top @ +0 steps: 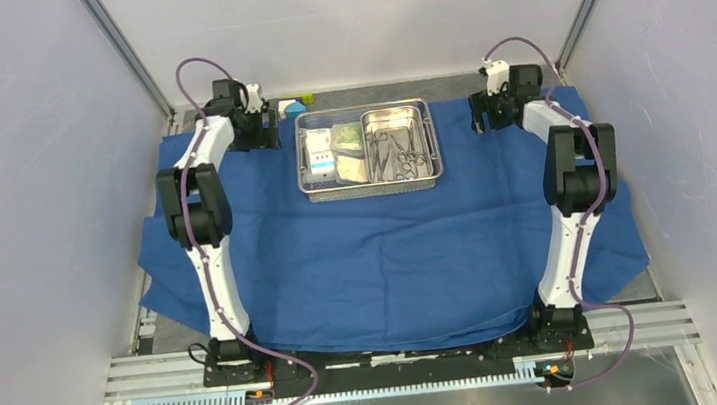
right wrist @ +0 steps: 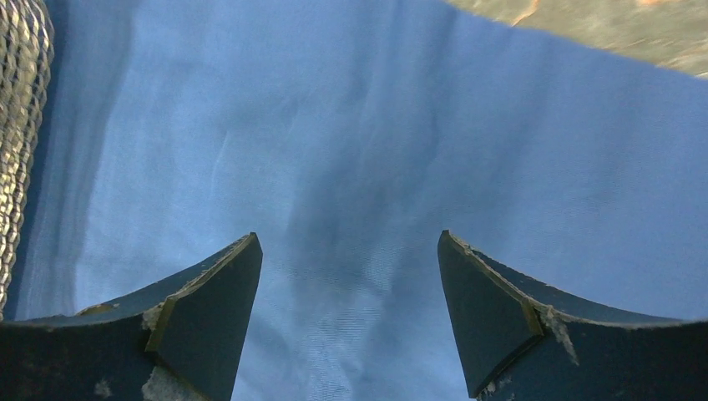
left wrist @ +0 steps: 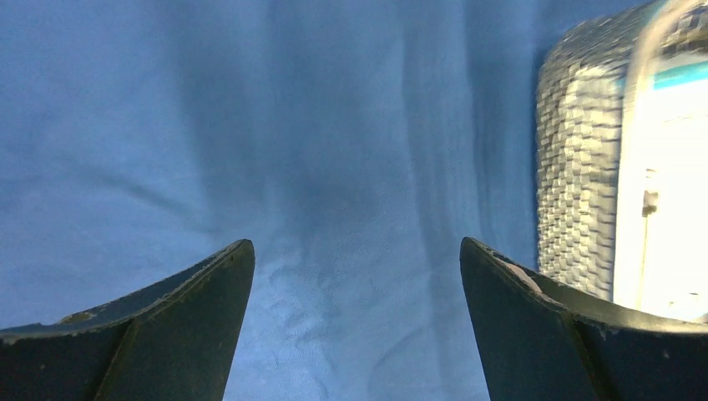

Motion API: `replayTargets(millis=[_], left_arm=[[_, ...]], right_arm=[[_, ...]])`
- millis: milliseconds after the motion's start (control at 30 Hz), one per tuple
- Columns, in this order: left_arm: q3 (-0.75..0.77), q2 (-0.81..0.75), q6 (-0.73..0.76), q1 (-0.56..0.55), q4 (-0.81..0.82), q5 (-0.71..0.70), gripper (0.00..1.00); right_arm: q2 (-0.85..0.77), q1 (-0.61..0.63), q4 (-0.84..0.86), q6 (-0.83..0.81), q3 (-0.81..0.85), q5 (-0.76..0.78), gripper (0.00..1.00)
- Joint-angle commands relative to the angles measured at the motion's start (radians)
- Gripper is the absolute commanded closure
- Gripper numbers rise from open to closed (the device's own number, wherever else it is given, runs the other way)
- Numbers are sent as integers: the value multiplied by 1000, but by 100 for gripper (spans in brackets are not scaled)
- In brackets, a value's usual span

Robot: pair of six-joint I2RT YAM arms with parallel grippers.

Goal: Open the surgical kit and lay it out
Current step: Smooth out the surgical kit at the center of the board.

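**Cloth.** The blue cloth wrap (top: 381,260) lies unfolded and spread across the table, with shallow creases. Its near edge reaches almost to the arm bases.

**Tray.** The wire-mesh tray (top: 373,190) sits on the far middle of the cloth, between the two grippers. Inside it, on the right, stands the smaller steel pan (top: 393,111), holding the slim metal instruments (top: 398,153) in a loose pile. On the left half of the tray lie the clear packets (top: 334,155) — at this resolution their count cannot be confirmed.

**Left gripper** (left wrist: 355,242). It sits low over the cloth just left of the tray. The fingers are spread wide with nothing between them but bare cloth. The tray's mesh wall shows just beyond the right-hand finger.

**Right gripper** (right wrist: 346,234). It sits over the cloth to the right of the tray, fingers likewise parted and empty. The tray's mesh shows at the left edge of its view — well apart from the fingers.

**Other.** A small block toy (top: 296,104) sits just behind the tray's far left corner.
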Motion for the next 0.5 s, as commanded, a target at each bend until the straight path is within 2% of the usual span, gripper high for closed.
replayTargets(millis=[0,233,333,467], left_arm=[[42,60,50,18,-105,-65,0],[7,84,69,4,-131,-81,2],[-5,101,78,6,-144,-81,9],[-22,119,82,4,-152,-66,23]], right_arm=[[46,16,-84,-36,46,39,15],[116,19,-176,-68,89,72,16],[141,18,-201,-74,101,76,20],[164,18,-225,-80,111,67,28]])
